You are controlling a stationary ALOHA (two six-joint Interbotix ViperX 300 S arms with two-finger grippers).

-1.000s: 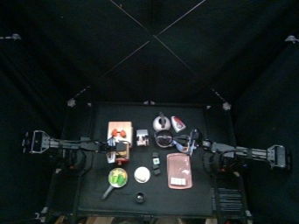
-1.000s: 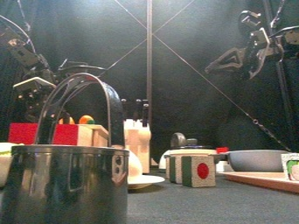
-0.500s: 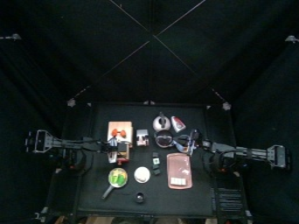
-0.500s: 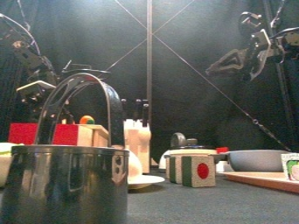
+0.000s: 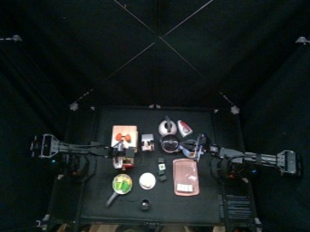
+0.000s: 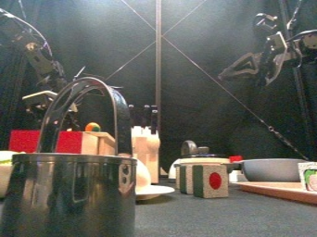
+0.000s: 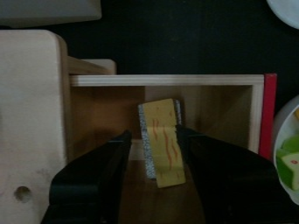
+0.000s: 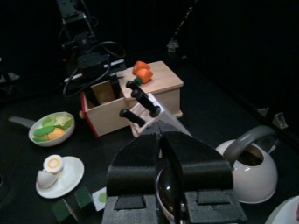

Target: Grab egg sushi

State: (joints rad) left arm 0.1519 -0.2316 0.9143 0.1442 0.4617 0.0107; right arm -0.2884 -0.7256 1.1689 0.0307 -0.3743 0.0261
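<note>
The egg sushi (image 7: 162,138) is a small yellow-orange oblong block lying in an open compartment of a wooden box (image 7: 222,109). My left gripper (image 7: 156,136) hangs right over it, open, with one jaw on each side of the block and neither pressing on it. In the top view the left gripper (image 5: 121,156) is over the box (image 5: 122,135) at the table's left. The right gripper (image 8: 159,133) hovers shut above the table's right half, away from the box (image 8: 131,103), and rests. In the front view the sushi is hidden.
A steel pot (image 6: 69,196) fills the front view's near left. Around the box stand a pan of green and yellow food, a white plate (image 5: 148,181), a kettle (image 5: 168,126) and the pink tray (image 5: 186,177). A red-dotted block (image 6: 205,177) sits mid-table.
My left arm has reached a little further right and down over the wooden box, its jaws narrowing slightly. The right arm has not moved.
</note>
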